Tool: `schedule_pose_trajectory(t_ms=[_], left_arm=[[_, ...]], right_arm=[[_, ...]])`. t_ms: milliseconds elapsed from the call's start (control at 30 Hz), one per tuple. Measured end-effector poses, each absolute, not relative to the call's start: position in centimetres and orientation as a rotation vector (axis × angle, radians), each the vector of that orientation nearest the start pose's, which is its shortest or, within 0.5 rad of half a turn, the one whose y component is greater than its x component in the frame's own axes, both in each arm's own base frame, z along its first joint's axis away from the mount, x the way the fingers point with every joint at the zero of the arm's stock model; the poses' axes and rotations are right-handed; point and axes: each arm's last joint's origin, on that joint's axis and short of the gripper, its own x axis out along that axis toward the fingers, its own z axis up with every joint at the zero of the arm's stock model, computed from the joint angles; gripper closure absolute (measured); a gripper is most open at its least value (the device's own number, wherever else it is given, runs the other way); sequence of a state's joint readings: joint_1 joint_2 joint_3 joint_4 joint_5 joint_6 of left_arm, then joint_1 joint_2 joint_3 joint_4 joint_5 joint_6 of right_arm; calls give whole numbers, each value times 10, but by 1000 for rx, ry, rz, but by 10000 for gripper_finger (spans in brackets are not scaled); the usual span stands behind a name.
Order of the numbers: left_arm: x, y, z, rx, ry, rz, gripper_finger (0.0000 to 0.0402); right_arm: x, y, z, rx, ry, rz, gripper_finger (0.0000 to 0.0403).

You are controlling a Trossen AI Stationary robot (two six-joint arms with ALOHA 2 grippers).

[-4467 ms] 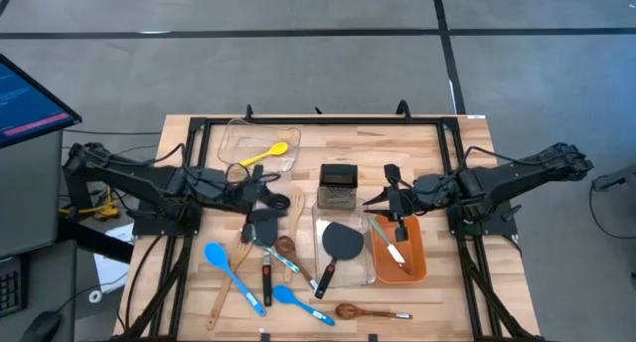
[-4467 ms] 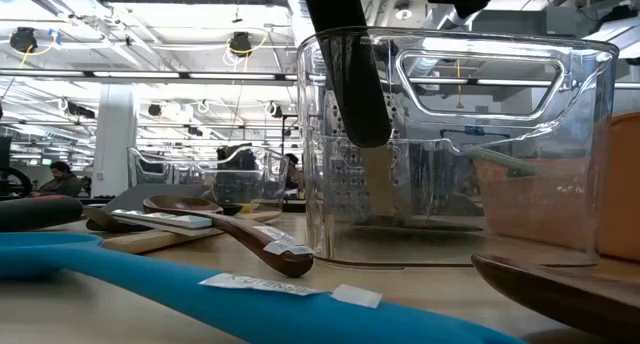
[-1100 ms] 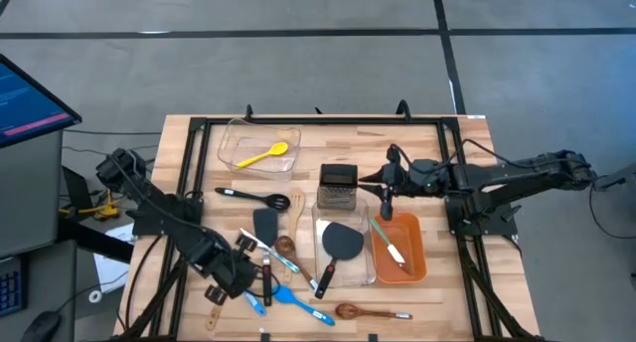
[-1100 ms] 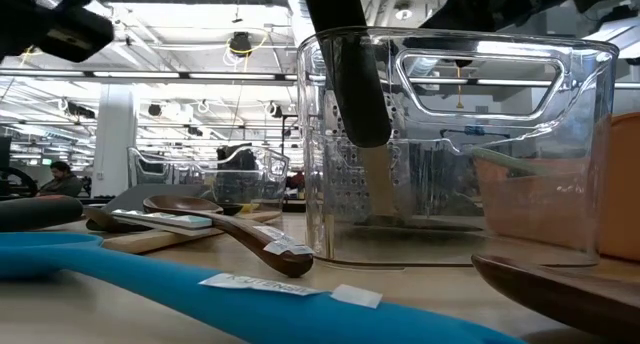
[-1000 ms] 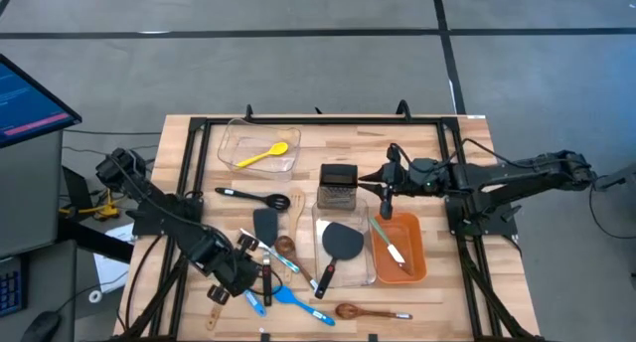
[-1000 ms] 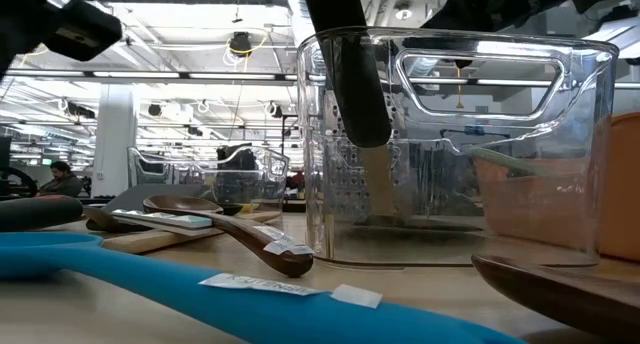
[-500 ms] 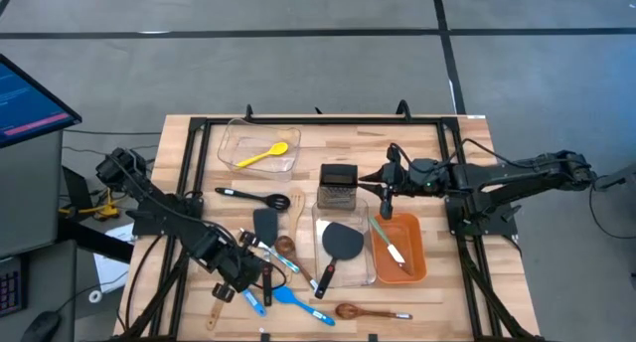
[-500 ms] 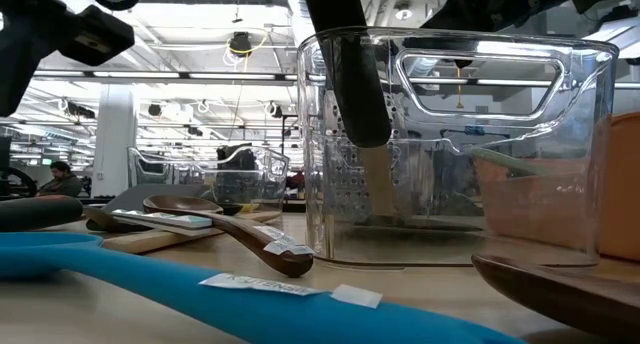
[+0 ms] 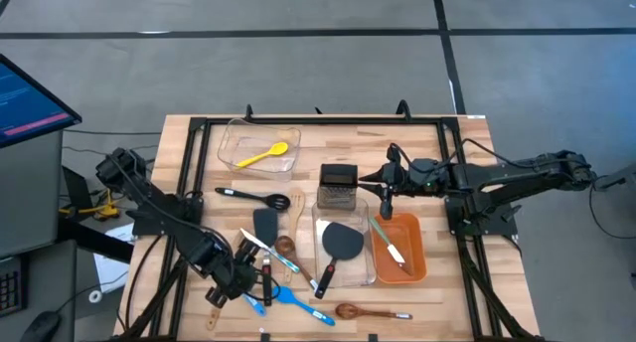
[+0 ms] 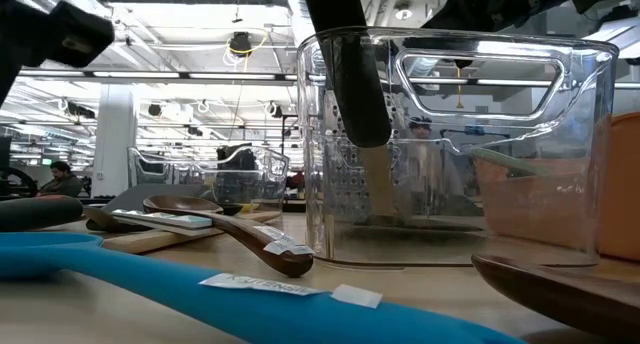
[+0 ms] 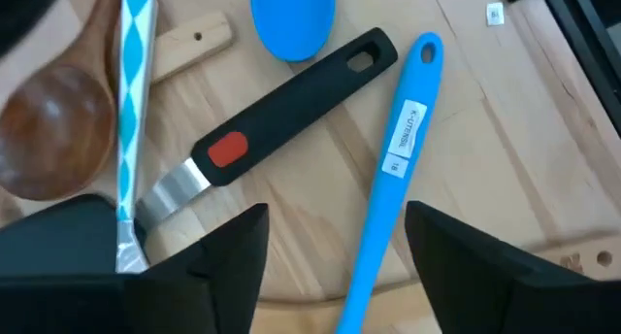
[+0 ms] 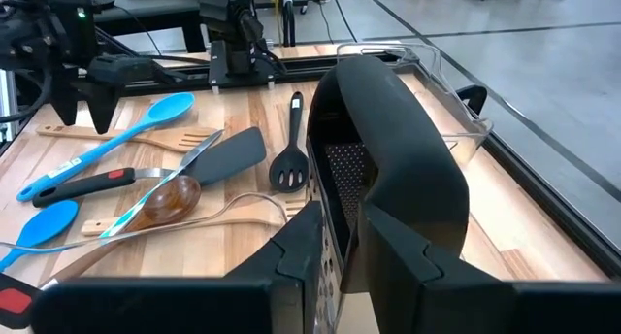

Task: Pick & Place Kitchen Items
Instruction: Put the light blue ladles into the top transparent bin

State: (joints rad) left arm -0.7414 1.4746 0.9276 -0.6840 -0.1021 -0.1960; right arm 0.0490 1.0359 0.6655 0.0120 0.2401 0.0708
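Note:
Several utensils lie loose on the near left of the table. My left gripper point(image 9: 238, 278) hangs over them, pointing steeply down and open. In its wrist view the fingers stand on either side of a long blue spoon's handle point(image 11: 396, 174) without touching it. A black-handled tool with a red button point(image 11: 291, 116) and a second blue spoon point(image 9: 294, 300) lie beside it. My right gripper point(image 9: 389, 187) waits in the air beside the steel box grater point(image 9: 338, 186). Its fingers point(image 12: 335, 271) are a narrow gap apart with nothing between them.
A clear bin point(image 9: 238, 158) at the far left holds a yellow spoon point(image 9: 264, 155). A clear bin point(image 9: 369, 274) in the middle holds a black turner point(image 9: 342, 241), with an orange bin point(image 9: 417, 257) to its right. A black slotted spoon point(image 9: 253, 197), wooden spoons point(image 9: 286, 246) and a black spatula point(image 9: 265, 223) lie around.

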Motion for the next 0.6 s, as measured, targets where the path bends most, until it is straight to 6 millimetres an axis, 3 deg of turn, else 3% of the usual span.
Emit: schedule_pose_trajectory(t_ms=[600], left_arm=[[183,-186,167,276,1191,-463,182]], right_arm=[[225,5,264,20,353,-194,340]])
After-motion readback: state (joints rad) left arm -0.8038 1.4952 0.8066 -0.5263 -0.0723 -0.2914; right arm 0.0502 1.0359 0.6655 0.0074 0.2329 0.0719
